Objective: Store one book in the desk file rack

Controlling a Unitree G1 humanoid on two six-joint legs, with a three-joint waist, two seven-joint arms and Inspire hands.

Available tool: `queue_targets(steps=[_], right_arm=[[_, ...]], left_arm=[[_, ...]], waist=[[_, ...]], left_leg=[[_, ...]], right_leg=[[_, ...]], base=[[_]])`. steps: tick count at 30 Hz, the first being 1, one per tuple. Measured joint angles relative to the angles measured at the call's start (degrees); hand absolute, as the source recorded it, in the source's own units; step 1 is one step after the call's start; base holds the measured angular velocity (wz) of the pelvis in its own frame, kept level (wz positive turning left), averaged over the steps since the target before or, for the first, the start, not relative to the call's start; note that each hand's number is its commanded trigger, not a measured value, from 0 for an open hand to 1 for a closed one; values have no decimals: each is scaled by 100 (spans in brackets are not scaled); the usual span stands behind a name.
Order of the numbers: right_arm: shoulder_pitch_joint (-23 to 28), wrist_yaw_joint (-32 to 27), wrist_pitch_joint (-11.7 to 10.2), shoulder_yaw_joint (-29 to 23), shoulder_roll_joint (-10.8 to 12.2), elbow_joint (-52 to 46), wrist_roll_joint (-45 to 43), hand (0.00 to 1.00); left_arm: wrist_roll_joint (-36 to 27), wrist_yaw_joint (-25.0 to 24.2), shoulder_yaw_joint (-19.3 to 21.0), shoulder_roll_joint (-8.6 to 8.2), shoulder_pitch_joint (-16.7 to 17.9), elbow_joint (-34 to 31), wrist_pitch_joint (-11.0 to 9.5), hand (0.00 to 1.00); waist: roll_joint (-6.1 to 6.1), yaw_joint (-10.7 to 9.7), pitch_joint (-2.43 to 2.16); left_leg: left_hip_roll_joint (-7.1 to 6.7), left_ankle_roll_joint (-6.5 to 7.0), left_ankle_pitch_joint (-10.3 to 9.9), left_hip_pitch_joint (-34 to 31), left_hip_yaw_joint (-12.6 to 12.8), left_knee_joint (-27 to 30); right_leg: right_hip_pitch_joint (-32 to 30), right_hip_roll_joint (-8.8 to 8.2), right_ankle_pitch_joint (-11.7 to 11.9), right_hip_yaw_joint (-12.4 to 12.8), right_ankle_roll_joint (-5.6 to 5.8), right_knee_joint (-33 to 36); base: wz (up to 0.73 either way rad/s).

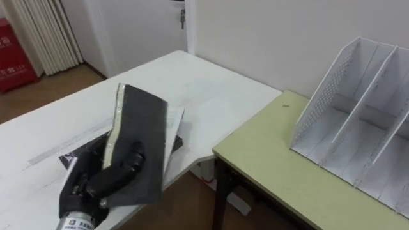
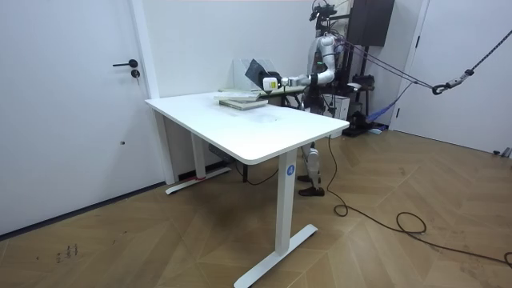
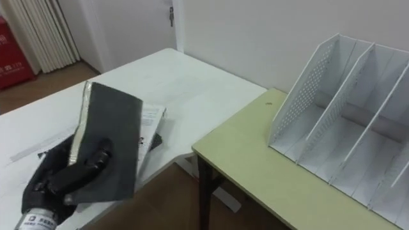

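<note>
My left hand point(image 1: 107, 183) is shut on a dark-covered book point(image 1: 139, 124), its fingers curled over the cover. The book is raised and tilted above the near edge of the white table point(image 1: 211, 96). In the room view I stand behind the far end of that table and hold the book point(image 2: 257, 71) up with my left hand point(image 2: 272, 82). The white file rack point(image 1: 358, 115), with perforated sides and several upright slots, stands to the right on a yellow-green desk point(image 1: 275, 166). Its slots hold nothing. The book is well to the left of the rack.
More books and papers point(image 1: 171, 131) lie on the white table under the raised book, seen as a low stack point(image 2: 244, 102) in the room view. The two tables stand edge to edge. A door point(image 1: 182, 19), curtains and a red object point(image 1: 13, 57) stand behind.
</note>
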Motion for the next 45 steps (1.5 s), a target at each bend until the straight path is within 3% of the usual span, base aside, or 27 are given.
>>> queue_targets(steps=[2,5,10,14,19,23,32,36,39,45], right_arm=[[13,137,-83,1,0,-154,50,0],[54,350,-118,-14,-2,-676,72,0],[68,994,-234,-48,72,-1499,227,0],[74,1410,-248,23,220,-2398,329,0],[198,1893,-258,13,347,-3687,470,0],[219,2135,-263,11,377,-4370,1050,0],[175,2420,-300,-31,236,-5214,2101,0],[176,2625,-298,18,67,-5534,2749,0],[174,2803,-290,9,-19,-5878,2988,0],[169,3128,-180,16,-109,-6248,3361,0]], left_arm=[[-114,-155,-42,3,0,23,0,100],[-347,-401,-45,3,0,44,1,100],[-558,-893,-49,25,11,141,-1,100],[-556,-1209,-104,51,41,615,5,100],[-557,-1459,-71,72,41,617,4,100],[-551,-1914,-75,76,42,616,4,100],[-559,-2474,-34,117,29,614,4,100],[-684,-2679,-97,304,-9,614,4,100],[-681,-2878,-115,339,-11,614,7,100],[-682,-3295,-138,492,-97,615,235,100]], waist=[[-12,1,38],[-18,-15,43],[34,1,0],[18,-2,1],[-20,12,-17],[35,27,-37],[141,13,-12],[135,8,0],[147,-12,-5],[161,13,-9]], left_leg=[[31,-1,-1,-44,81,22],[52,-3,-2,-137,94,21],[58,-6,-4,-107,181,16],[63,-6,-3,-8,235,29],[54,-4,-6,-32,217,63],[54,-2,-5,-23,231,70],[57,-2,-3,-15,229,69],[55,-2,-4,-52,229,70],[59,10,-21,-151,227,163],[65,11,-22,-249,236,240]], right_leg=[[-97,25,10,134,-16,73],[-207,62,32,192,-47,69],[-203,47,33,198,-48,80],[-125,31,28,240,-47,149],[-214,25,25,276,-35,161],[-211,21,41,286,-33,162],[-250,17,32,318,-41,254],[-265,17,31,334,-41,255],[-332,19,31,332,-41,264],[-382,15,36,333,-43,323]], base=[[-26],[-21],[1],[0],[-1],[-3],[-2],[0],[1],[3]])
